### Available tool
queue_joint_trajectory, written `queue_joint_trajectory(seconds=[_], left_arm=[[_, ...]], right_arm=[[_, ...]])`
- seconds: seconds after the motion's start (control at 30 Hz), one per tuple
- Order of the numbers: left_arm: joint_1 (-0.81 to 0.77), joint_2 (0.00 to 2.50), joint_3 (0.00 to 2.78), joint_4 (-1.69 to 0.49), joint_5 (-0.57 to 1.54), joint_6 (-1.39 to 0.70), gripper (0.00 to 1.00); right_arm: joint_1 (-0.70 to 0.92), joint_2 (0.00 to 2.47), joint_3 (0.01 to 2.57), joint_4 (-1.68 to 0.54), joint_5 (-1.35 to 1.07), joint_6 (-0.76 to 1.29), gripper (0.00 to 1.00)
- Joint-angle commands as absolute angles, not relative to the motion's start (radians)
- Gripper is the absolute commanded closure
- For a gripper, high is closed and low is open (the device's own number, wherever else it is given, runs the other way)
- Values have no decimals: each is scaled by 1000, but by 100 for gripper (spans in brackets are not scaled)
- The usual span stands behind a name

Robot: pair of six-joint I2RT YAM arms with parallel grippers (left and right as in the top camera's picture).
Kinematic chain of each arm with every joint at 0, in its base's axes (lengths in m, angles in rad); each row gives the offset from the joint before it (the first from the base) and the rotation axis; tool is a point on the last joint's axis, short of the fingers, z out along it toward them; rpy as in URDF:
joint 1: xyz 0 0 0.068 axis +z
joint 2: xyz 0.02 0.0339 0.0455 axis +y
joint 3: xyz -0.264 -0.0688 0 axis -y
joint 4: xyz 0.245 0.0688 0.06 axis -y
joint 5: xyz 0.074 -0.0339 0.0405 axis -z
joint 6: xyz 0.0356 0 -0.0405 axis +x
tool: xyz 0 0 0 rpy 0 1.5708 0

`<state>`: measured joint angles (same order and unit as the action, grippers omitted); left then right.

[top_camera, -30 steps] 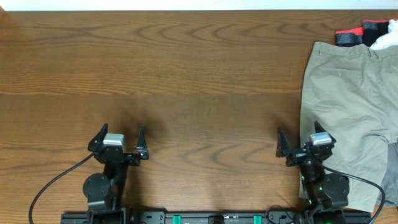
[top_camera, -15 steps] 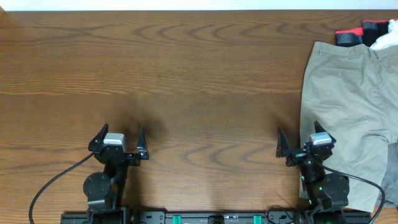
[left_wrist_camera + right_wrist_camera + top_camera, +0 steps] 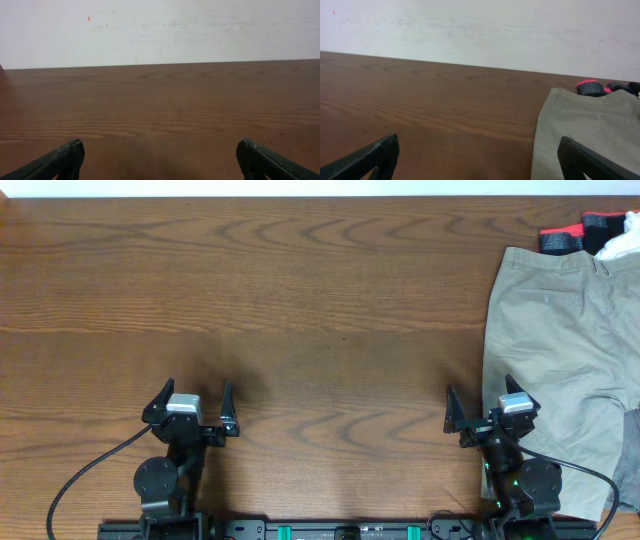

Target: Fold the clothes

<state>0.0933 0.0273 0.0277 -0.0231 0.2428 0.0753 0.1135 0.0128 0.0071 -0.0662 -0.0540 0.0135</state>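
Observation:
Light khaki shorts [image 3: 565,350] lie spread flat at the table's right side, waistband toward the far edge; in the right wrist view the shorts [image 3: 592,130] fill the right part. A sliver of grey cloth [image 3: 630,465] shows at the right frame edge, beside the khaki hem. My right gripper [image 3: 482,402] is open near the front edge, its right finger over the khaki edge, holding nothing. My left gripper [image 3: 193,398] is open over bare wood at the front left. Both pairs of fingers stand wide in the wrist views, the left gripper [image 3: 160,162] and the right gripper [image 3: 480,157].
A bundle of red, black and white cloth [image 3: 590,235] lies at the far right corner behind the waistband, and the same bundle [image 3: 600,87] shows in the right wrist view. A pale wall [image 3: 160,30] rises behind the wooden table [image 3: 320,310]. Black cables [image 3: 80,475] trail by the arm bases.

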Motion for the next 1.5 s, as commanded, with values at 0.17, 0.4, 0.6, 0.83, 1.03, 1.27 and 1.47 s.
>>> queue_joint_trajectory(seconds=[0.17,0.4,0.6,0.83,1.03,1.27,1.47], left_arm=[[94,30,4,-47,242,71,2],[94,30,4,-47,242,71,2],[94,30,4,-47,242,71,2],[94,30,4,-44,242,70,2],[94,32,4,-47,242,70,2],[94,33,86,12,253,40,2],[94,118,287,-25,226,40,2]], right_arm=[[125,16,6,-71,-52,2,1],[125,16,6,-71,-52,2,1],[125,16,6,-71,-52,2,1],[125,16,6,-46,-52,2,1],[125,16,6,14,-160,36,1],[125,52,20,332,-184,75,1],[125,271,205,269,-192,101,1]])
